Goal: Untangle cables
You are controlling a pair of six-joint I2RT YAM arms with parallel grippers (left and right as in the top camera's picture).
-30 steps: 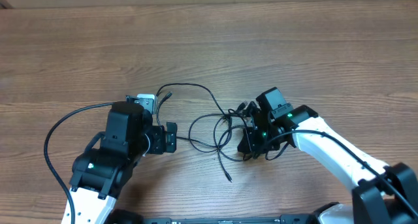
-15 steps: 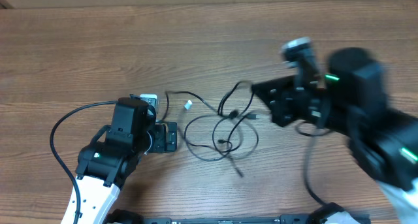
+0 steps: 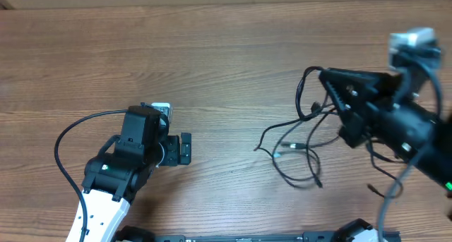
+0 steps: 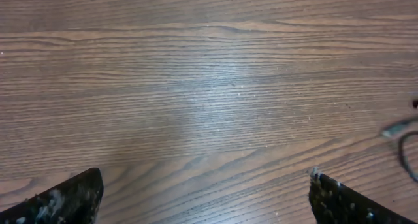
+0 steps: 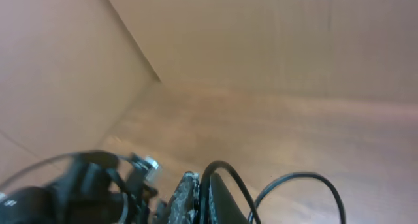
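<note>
The untangling looks begun but far from done. The right gripper (image 5: 201,195) is shut, and in its wrist view thin black strands arch up and out from right beside its closed fingers, so it appears to be clamped on the cables (image 3: 296,145). The exact pinch point is blurred. In the overhead view this arm is raised on the right side of the wooden table (image 4: 209,87), and the cords trail from its tip downward and leftward in several slack loops. Whether the lowest ends rest on the wood or hang just clear of it cannot be told.

As for what is achieved, the cords are spread into open loops, not packed into a tight knot, and at least one small plug end (image 3: 292,144) shows free near the middle of the spread. What is left is the greater part. The loops cross one another in several places, no cord lies apart from the others, and all of them run up into the single grip.

The left gripper (image 3: 185,149) takes no part in this. Its jaws stand wide apart and hold nothing. It sits low over bare wood on the left, well apart from the cords. Its wrist view shows only a sliver of black cord at the far right edge.

Separating the strands probably calls for a second hold, so the left arm would need to come across and take one loop or plug end.
</note>
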